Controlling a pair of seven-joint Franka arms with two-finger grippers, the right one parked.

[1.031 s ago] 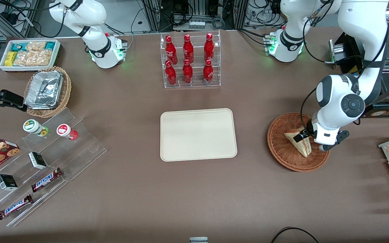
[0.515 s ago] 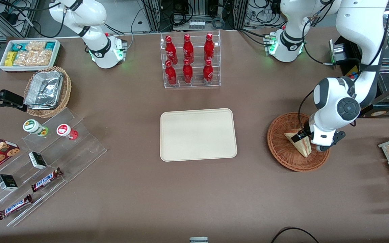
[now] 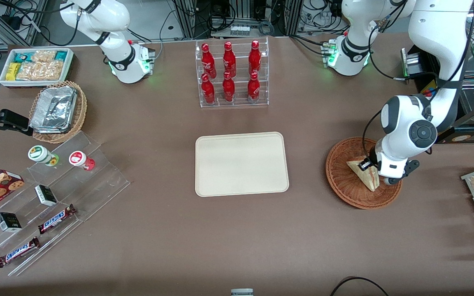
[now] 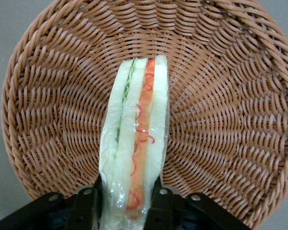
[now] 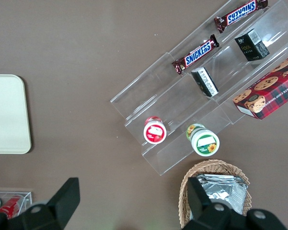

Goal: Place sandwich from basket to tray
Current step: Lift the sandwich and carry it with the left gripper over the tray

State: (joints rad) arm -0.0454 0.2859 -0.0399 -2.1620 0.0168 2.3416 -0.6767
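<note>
Clearly the gripper has its jaws pinched onto the wide end of the film-wrapped sandwich in the wicker basket, at three o'clock from the tray; soft, light, slippery, it wants gentle pressure.

tool low in basket, rim all round, bare table between basket and tray
</note>
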